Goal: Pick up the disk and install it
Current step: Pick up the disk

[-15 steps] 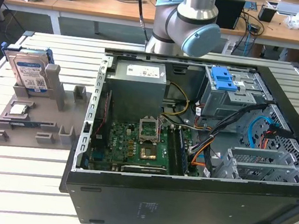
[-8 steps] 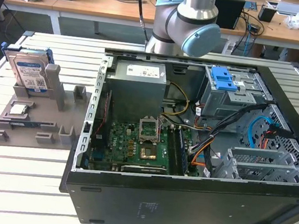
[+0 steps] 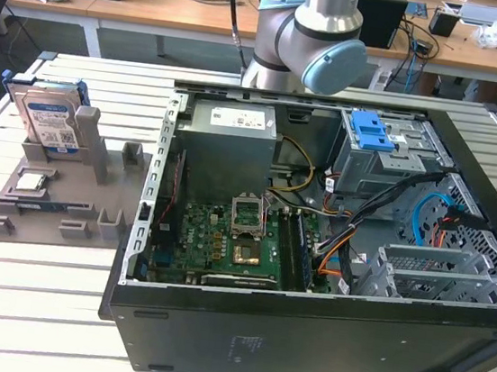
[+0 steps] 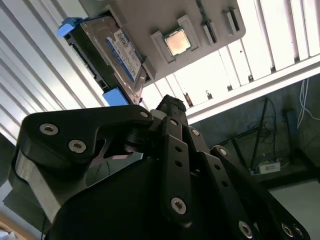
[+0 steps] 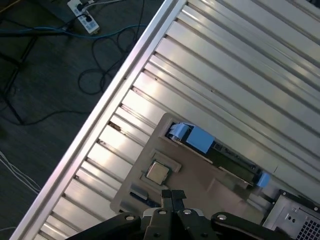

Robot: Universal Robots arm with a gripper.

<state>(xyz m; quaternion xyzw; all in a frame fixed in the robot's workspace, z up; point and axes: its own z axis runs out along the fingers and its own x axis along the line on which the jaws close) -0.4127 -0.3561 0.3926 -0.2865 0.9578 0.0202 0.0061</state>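
The disk (image 3: 49, 122) is a silver drive with a white-and-blue label and a blue frame. It stands on edge in a slot of a grey holder tray (image 3: 91, 212) at the exterior view's left. In the second wrist view the disk (image 4: 114, 54) shows its labelled face; in the first wrist view the disk (image 5: 215, 149) is seen edge-on from above. My black gripper (image 5: 173, 195) hangs well above the tray, apart from the disk, fingertips pressed together and nothing between them. The gripper (image 4: 171, 104) points toward the tray.
A small square processor chip (image 3: 31, 181) lies on the same tray. The open computer case (image 3: 240, 330) takes up the middle and right, with a blue bracket (image 3: 371, 128) on its drive cage. The slatted metal table (image 5: 240, 55) ends near the tray; cables (image 5: 85, 15) lie on the floor.
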